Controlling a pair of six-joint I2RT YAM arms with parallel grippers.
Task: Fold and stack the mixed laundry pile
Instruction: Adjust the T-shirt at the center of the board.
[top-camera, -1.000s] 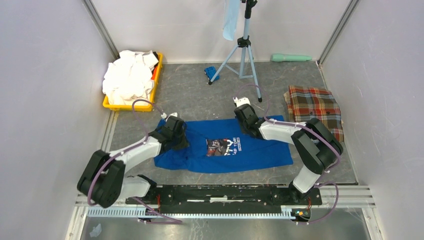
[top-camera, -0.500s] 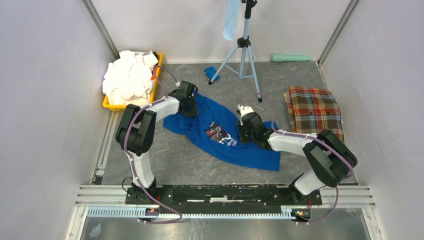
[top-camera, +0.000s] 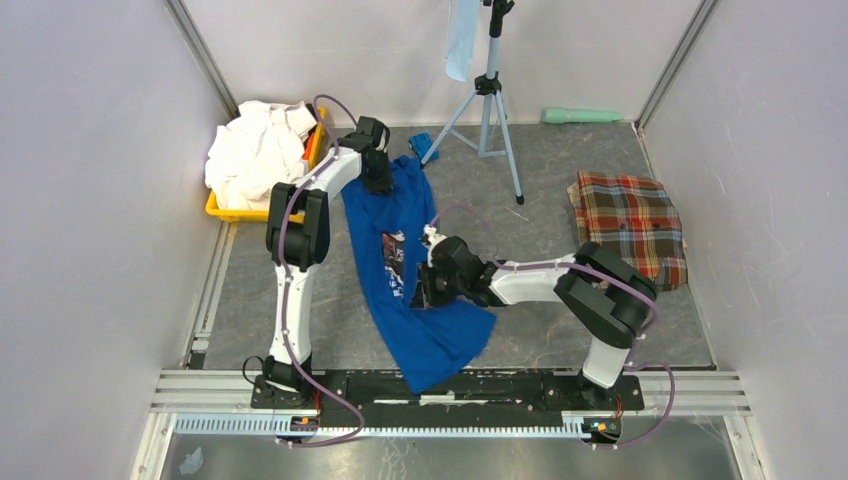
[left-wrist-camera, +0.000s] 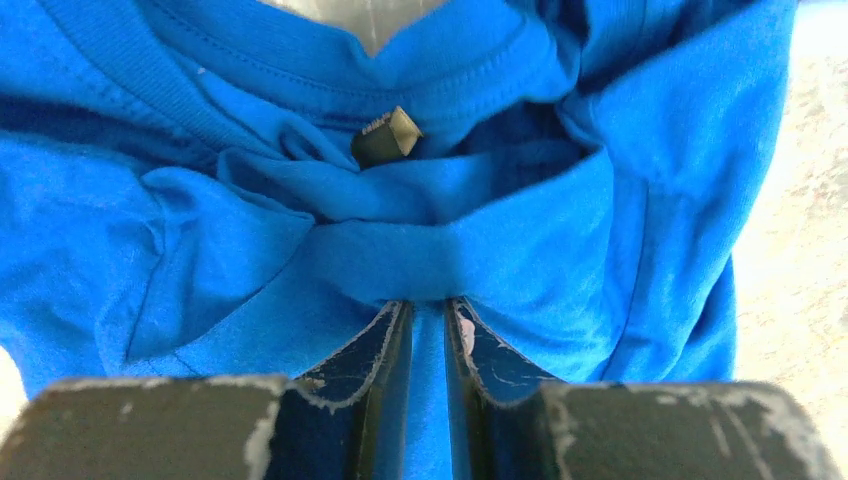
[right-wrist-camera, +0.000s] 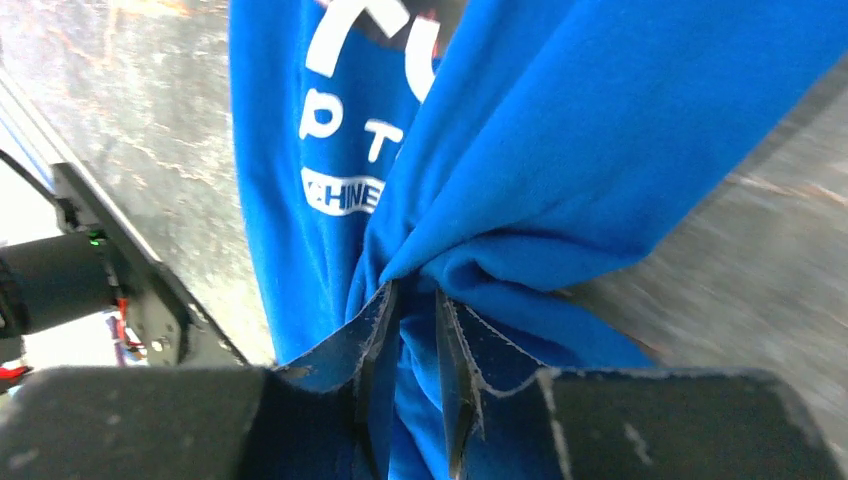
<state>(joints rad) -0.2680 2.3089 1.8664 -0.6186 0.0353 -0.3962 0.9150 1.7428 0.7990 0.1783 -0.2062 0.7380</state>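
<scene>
A royal-blue T-shirt (top-camera: 400, 300) with a chest graphic lies stretched from the back left toward the front rail, its length running near to far. My left gripper (top-camera: 380, 178) is shut on its far end by the collar (left-wrist-camera: 300, 40), cloth pinched between the fingers (left-wrist-camera: 480, 350). My right gripper (top-camera: 428, 285) is shut on a bunched fold of the shirt (right-wrist-camera: 560, 150) at mid-length, next to the white lettering (right-wrist-camera: 350, 150). White shirts (top-camera: 255, 150) heap in a yellow bin (top-camera: 228, 212) at the back left. A red-green plaid cloth (top-camera: 628, 222) lies folded at the right.
A tripod (top-camera: 487, 95) stands at the back centre with a pale-blue cloth (top-camera: 461, 38) hung on it. A small bright-blue object (top-camera: 420, 143) sits by a tripod leg. A mint-green cylinder (top-camera: 582, 116) lies along the back wall. A metal rail (top-camera: 450, 385) runs along the near edge.
Both arms swung the blue T-shirt round from lying sideways to lying lengthwise. The left gripper went far back toward the bin; the right gripper came leftward and nearer.
</scene>
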